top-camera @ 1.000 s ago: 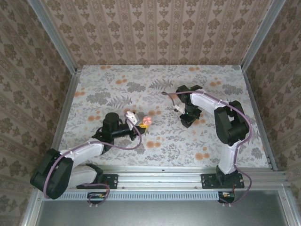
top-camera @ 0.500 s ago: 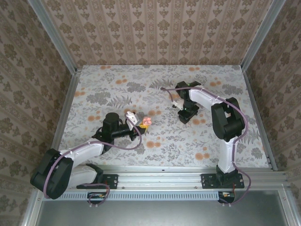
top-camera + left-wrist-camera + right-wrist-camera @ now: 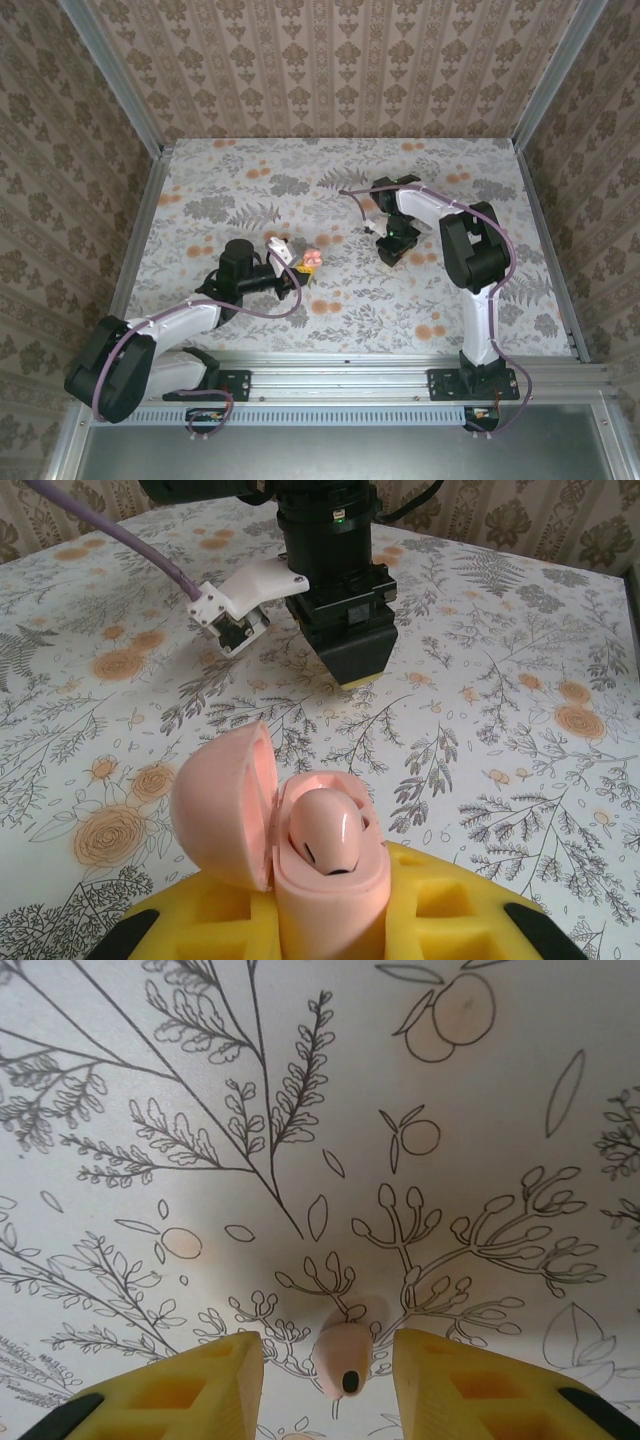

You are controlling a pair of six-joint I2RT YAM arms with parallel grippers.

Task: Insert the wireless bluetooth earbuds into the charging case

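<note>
The pink charging case [image 3: 322,875] stands upright between the yellow pads of my left gripper [image 3: 330,925], which is shut on it. Its lid [image 3: 222,805] hangs open to the left, and one pink earbud [image 3: 327,830] sits in the case. From above, the case [image 3: 313,259] is left of centre. A second pink earbud [image 3: 343,1357] lies on the floral table. My right gripper [image 3: 328,1375] hangs over it, open, with a yellow finger [image 3: 190,1390] on either side and a gap on both sides. The right gripper [image 3: 391,252] points straight down.
The table [image 3: 330,320] has a floral print cloth, with patterned walls close on three sides. The right arm's black wrist and white camera mount [image 3: 235,615] stand a short way beyond the case. A purple cable [image 3: 290,305] loops beside the left arm.
The right arm has swung a little to the left, with its gripper low over the earbud and its jaws slightly narrower. The left arm and the case have not moved.
</note>
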